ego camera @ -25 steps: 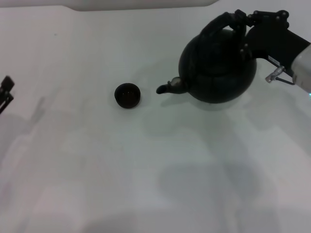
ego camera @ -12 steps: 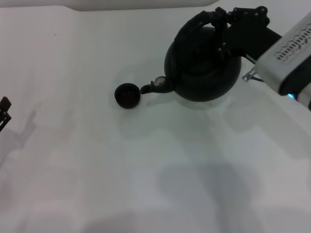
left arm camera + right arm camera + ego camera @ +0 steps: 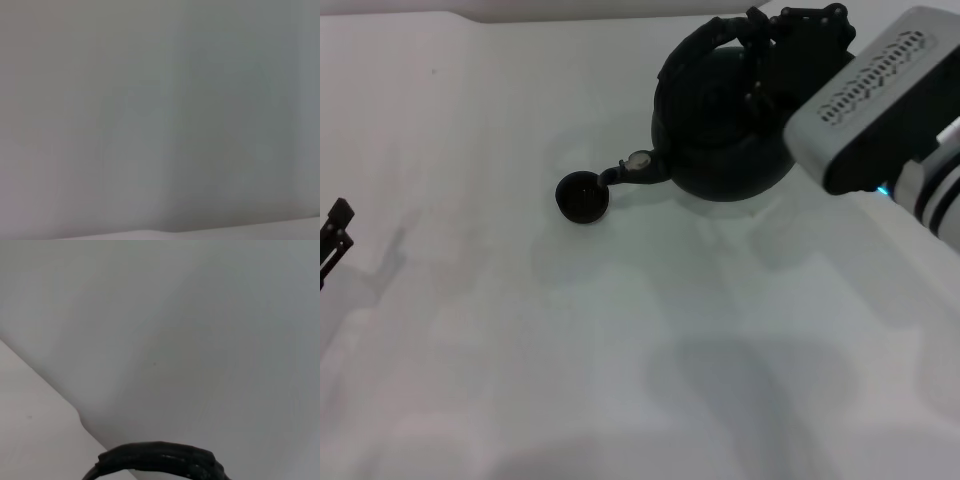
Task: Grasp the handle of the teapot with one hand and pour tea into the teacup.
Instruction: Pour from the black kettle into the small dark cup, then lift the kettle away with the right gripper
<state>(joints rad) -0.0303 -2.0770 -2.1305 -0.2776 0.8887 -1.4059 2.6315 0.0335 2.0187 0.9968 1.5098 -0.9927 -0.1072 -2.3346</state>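
Note:
The round matte-black teapot (image 3: 720, 130) hangs tilted in the head view at the back right. Its spout (image 3: 632, 170), with a pale round spot, points left and down, and its tip reaches the right rim of the teacup. The teacup (image 3: 582, 197) is a tiny glossy dark bowl standing on the white table. My right gripper (image 3: 775, 40) is shut on the thick black arched handle (image 3: 705, 40) at the pot's top. A piece of the handle also shows in the right wrist view (image 3: 157, 457). My left gripper (image 3: 332, 235) is parked at the far left edge.
The white table (image 3: 620, 350) fills the head view, with soft shadows in the front middle. My right arm's grey forearm (image 3: 880, 100) reaches in from the right. The left wrist view shows only plain pale surface.
My right gripper has carried the teapot left, toward the teacup. The spout tip, once well apart from the cup, now reaches its rim. The left gripper has barely shifted.

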